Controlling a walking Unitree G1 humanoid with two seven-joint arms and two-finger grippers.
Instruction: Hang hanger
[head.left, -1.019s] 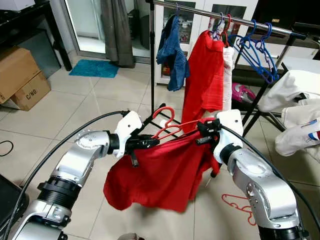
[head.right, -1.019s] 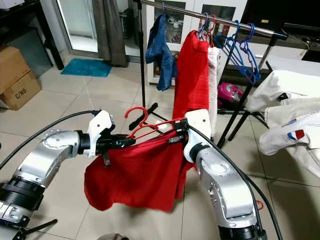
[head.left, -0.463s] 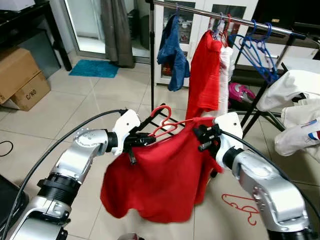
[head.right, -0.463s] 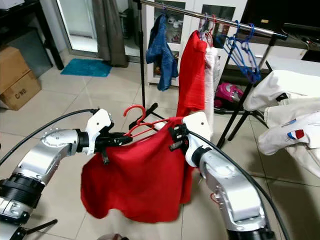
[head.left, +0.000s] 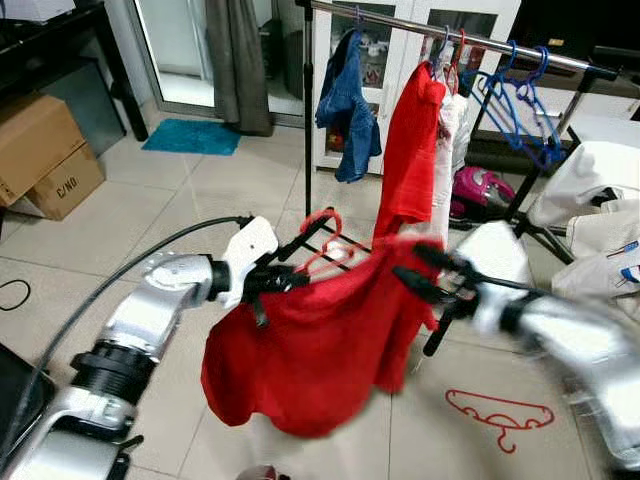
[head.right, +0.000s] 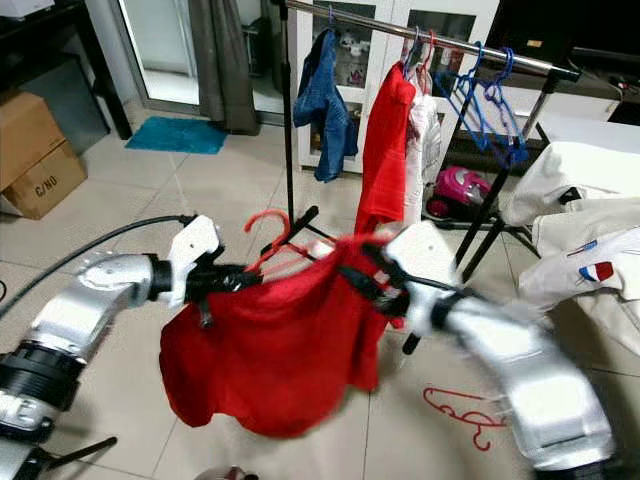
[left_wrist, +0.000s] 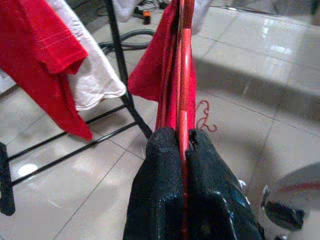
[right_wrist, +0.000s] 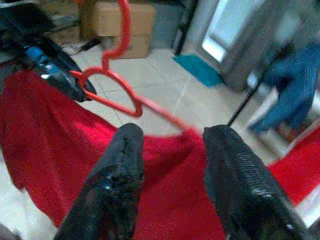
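Pale floor tiles are spreading across the room, and a clothes rail is standing at the back. On the rail a blue denim piece, a long red top, a white top and some blue hangers are hanging.

Well in front of the rail, the left gripper is holding a red hanger. Its fingers are squeezing together on the hanger's thin bar. A red shirt is draping down from this hanger, closer to the robot than the rail and lower than it. The hanger's hook is pointing up toward the rail but is well apart from it.

The right gripper is looking blurry beside the shirt's other shoulder. Its fingers are standing apart, with nothing between them.

Another red hanger is lying on the floor, nearer the robot than the rail's feet. Cardboard boxes and a blue mat are sitting far off to the left of the rail.
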